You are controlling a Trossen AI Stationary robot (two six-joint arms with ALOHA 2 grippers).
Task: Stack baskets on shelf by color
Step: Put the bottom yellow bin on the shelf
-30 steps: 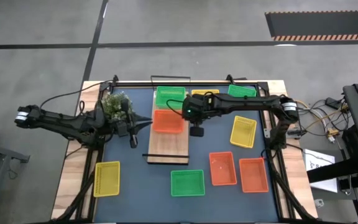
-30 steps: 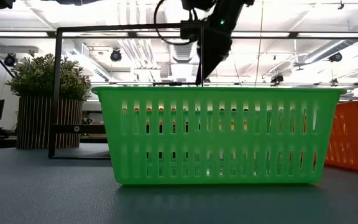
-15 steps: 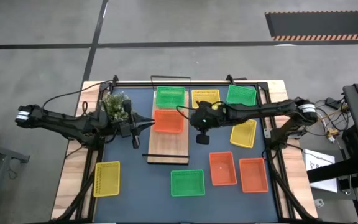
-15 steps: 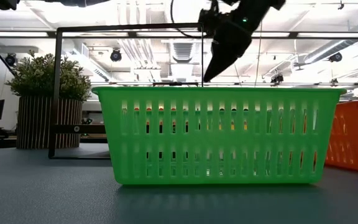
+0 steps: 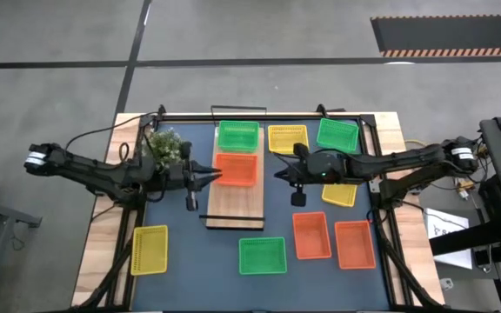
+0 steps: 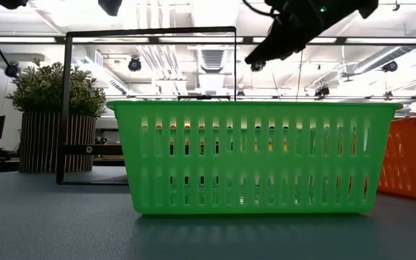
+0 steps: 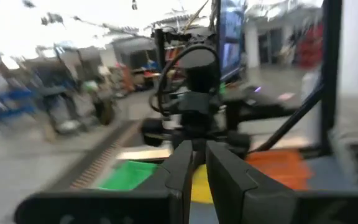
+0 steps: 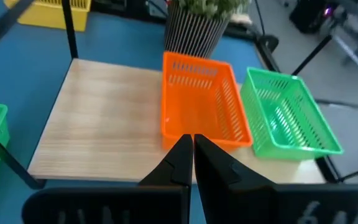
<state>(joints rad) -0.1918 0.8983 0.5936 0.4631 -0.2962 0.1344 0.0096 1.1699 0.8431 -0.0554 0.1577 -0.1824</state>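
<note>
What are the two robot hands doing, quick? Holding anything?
Left gripper: nearly closed, holding nothing, beside the orange basket on the shelf.
Right gripper: closed, holding nothing, above the table.

Industrial lab hall, concrete floor (image 5: 59,35), hazard-striped mat (image 5: 450,35), exposed ceiling ducts (image 6: 215,61)

Plastic mesh baskets (image 5: 262,255), light-wood shelf (image 5: 236,206)

Orange basket (image 5: 237,169) flat on shelf (image 5: 236,209)
</note>
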